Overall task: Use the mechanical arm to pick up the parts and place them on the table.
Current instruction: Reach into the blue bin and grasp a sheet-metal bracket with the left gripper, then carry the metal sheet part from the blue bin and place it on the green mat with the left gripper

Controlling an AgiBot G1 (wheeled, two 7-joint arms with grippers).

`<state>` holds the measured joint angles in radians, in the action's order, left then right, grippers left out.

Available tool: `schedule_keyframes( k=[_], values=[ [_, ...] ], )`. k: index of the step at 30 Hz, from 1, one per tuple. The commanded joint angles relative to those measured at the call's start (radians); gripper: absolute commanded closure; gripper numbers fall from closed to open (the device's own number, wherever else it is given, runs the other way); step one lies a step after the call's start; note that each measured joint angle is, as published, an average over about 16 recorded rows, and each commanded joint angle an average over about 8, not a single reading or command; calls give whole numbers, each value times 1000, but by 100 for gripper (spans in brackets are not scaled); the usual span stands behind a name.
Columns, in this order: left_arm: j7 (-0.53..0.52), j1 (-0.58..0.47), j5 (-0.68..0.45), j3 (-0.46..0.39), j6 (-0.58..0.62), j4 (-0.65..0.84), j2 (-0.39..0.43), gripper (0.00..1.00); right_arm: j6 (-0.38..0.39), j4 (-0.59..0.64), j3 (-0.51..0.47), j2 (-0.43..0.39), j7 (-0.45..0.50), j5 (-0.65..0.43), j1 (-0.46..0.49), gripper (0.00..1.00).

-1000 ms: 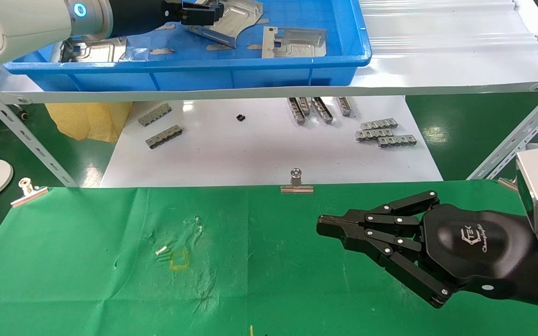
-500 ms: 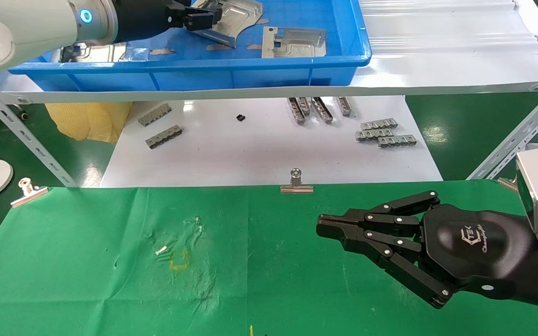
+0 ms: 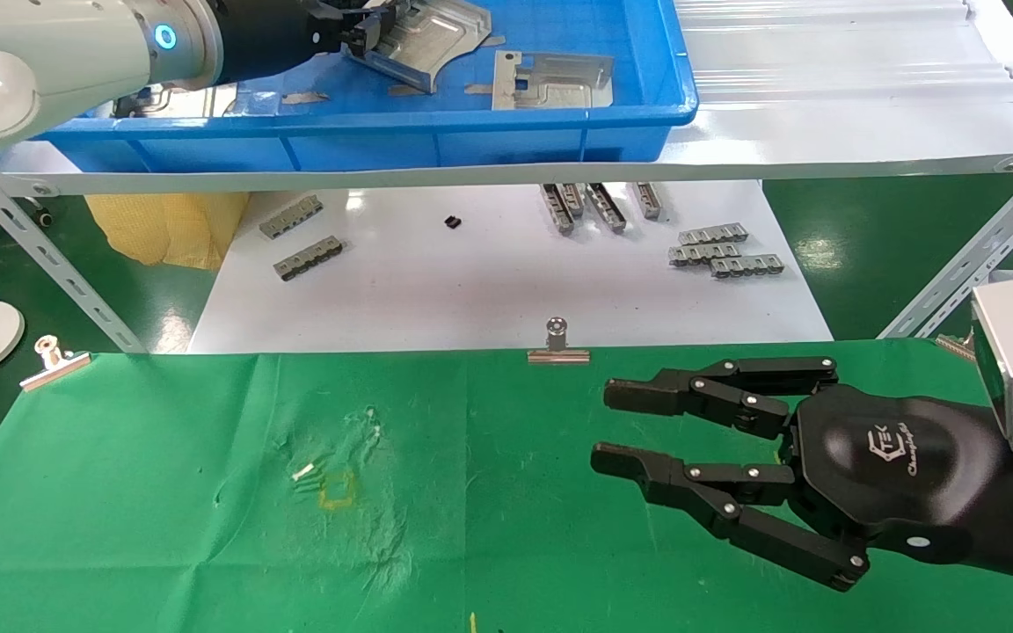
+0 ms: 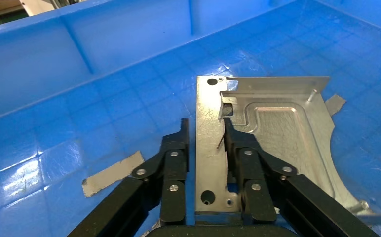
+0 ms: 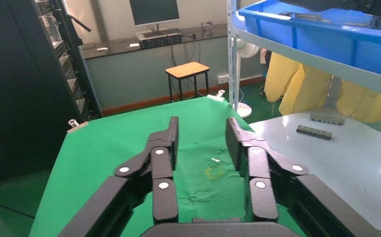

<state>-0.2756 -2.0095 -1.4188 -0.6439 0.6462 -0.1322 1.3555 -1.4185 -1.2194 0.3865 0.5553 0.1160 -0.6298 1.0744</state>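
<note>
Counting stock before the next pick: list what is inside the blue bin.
Inside the blue bin: one part with the left gripper closing on its edge, a second part lying flat, a third part partly hidden under the left arm, plus tape scraps.

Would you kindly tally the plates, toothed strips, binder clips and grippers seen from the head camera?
Plates: 3
Toothed strips: 9
Binder clips: 3
Grippers: 2 (left gripper closing on a plate, right gripper open)
Total: 17
</note>
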Motion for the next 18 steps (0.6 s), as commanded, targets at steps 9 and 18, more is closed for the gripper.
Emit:
schedule_keyframes(
  k=[9, 18],
  values=[
    [44, -17, 53, 15, 22, -15, -13, 100, 0, 0, 0, 0, 0, 0, 0, 0],
    [161, -47, 128, 60, 178, -14, -85, 100, 0, 0, 0, 0, 0, 0, 0, 0]
  ],
)
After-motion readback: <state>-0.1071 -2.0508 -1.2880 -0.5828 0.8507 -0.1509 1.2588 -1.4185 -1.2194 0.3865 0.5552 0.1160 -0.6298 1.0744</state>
